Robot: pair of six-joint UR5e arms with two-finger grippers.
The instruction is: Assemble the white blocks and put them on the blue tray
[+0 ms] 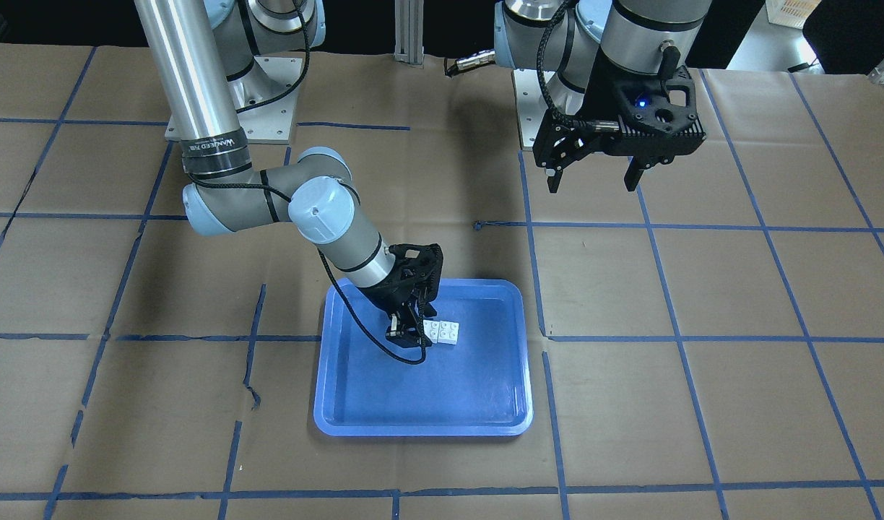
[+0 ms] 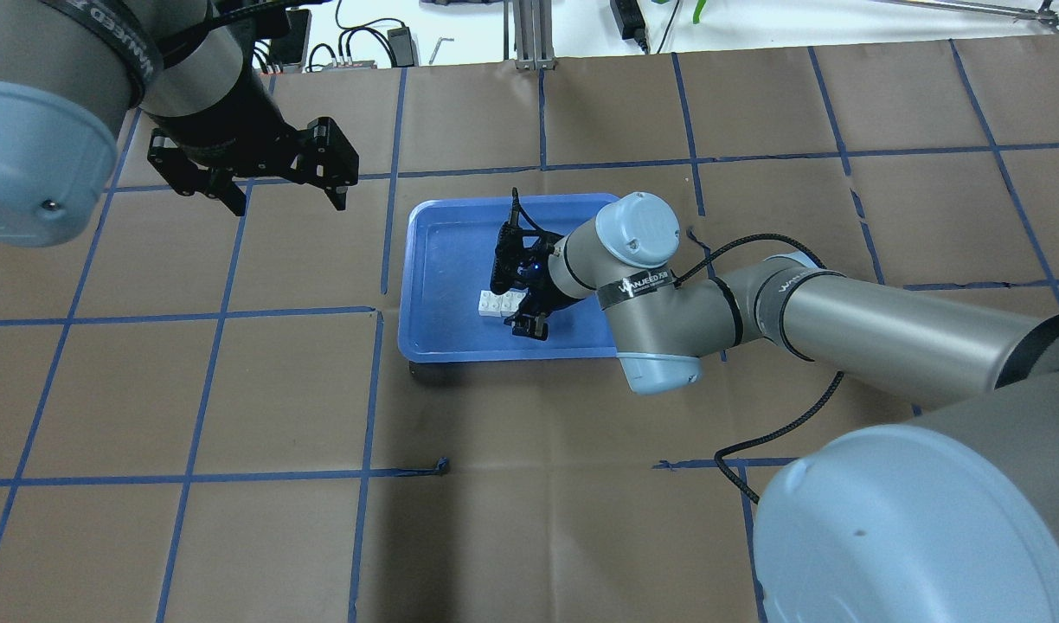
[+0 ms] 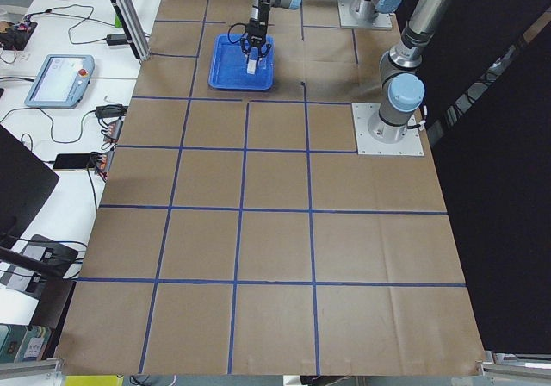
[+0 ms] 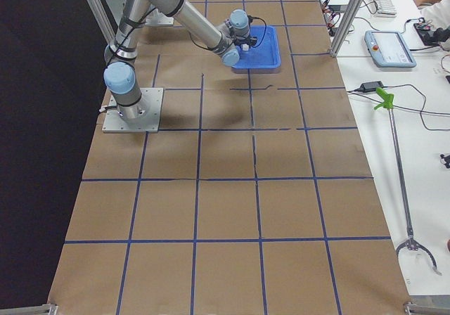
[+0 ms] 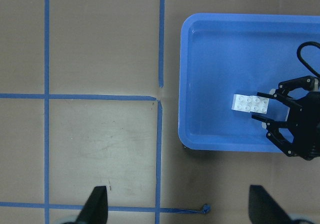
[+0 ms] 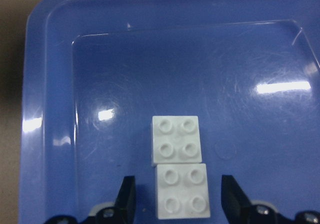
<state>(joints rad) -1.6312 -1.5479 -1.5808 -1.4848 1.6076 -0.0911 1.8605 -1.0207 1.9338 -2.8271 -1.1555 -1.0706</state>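
Note:
The two white blocks (image 6: 176, 140) lie studs up on the floor of the blue tray (image 6: 50, 109), touching end to end; I cannot tell whether they are joined. They also show in the front view (image 1: 443, 332) and the overhead view (image 2: 497, 304). My right gripper (image 6: 179, 199) is open low in the tray (image 2: 460, 251), its fingers either side of the nearer block with a gap on each side. My left gripper (image 2: 289, 208) is open and empty, held high over the table to the tray's left, and looks down on the tray (image 5: 220, 49) and blocks (image 5: 250, 103).
The table is covered in brown paper with a grid of blue tape. The arm bases stand at the robot's edge (image 1: 269, 101). Cables, a tablet and tools lie on white benches beyond the table's far edge (image 3: 56, 80).

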